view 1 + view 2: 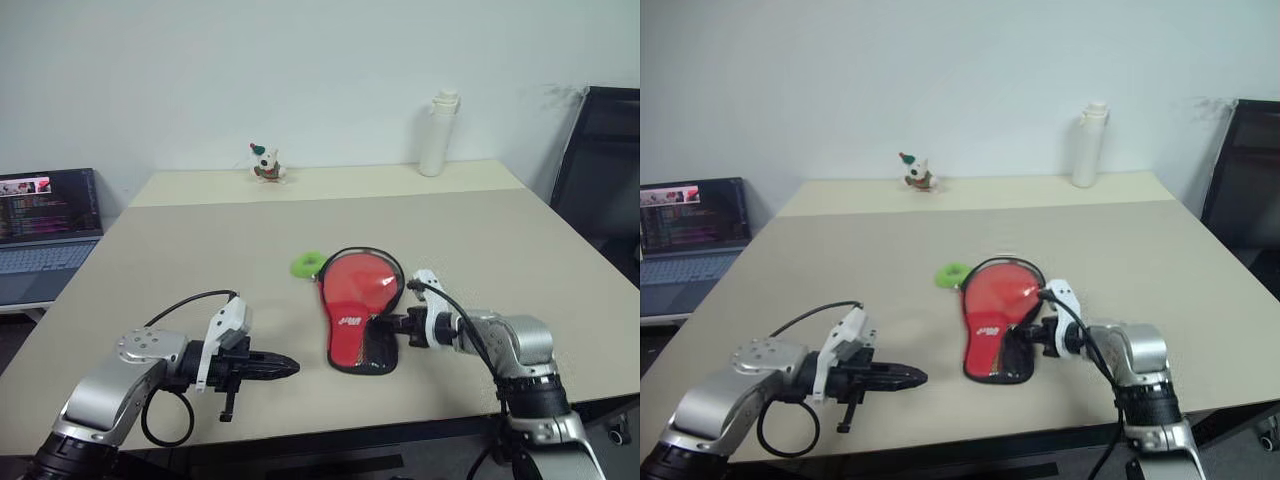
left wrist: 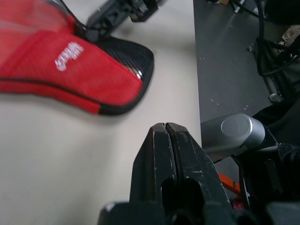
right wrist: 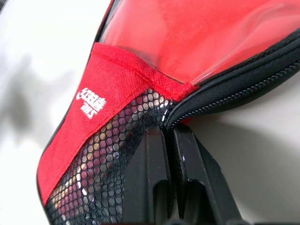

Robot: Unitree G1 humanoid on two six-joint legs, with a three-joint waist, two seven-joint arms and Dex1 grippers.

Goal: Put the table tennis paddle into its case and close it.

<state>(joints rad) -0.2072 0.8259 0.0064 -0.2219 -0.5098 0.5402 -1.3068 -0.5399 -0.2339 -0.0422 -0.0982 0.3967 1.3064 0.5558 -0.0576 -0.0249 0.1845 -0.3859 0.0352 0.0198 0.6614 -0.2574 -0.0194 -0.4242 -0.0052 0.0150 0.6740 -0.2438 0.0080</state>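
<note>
Case (image 1: 358, 308) lies red side up near the desk's (image 1: 200, 240) near edge, the right claw (image 1: 385, 325) pinched shut against its zipper edge by the mesh pocket, probably to close it, while the left claw (image 1: 285, 367) hovers shut and empty.

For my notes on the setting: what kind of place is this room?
Probably an office or lab workspace: a plain beige table against a bare wall, an open laptop showing code beside it, and a dark office chair at the far side.

Silver-grey jointed arms, white wrist housings, looped black cables; black two-fingered left gripper (image 1: 285, 367) and right gripper (image 1: 385, 324).
</note>
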